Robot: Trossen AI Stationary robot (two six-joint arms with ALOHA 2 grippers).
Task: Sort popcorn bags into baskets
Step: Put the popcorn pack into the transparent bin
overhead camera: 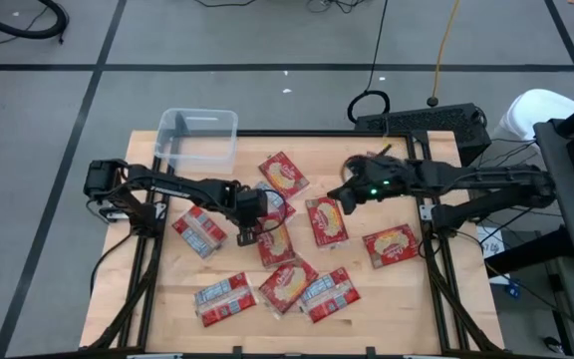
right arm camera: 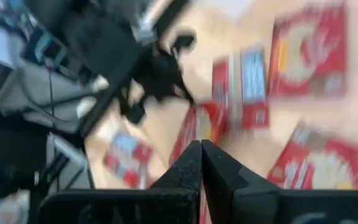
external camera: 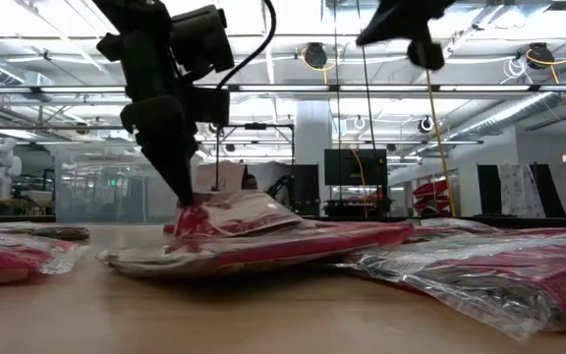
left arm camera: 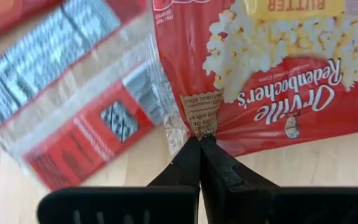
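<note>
We are seeing the left claw (overhead camera: 246, 235) pinching a popcorn bag (overhead camera: 275, 242) mid-tabletop (overhead camera: 387, 299); the right claw (overhead camera: 339, 195) is hovering above, fingers together.

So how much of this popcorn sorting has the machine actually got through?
Nothing looks sorted yet: the clear tub at the table's far-left corner looks empty. In hand: the left pincer is shut on the edge of one Orville Redenbacher's popcorn bag at mid-table. The right pincer hangs shut above the table, holding nothing. Left: all the other bags lie scattered on the wooden table.
</note>
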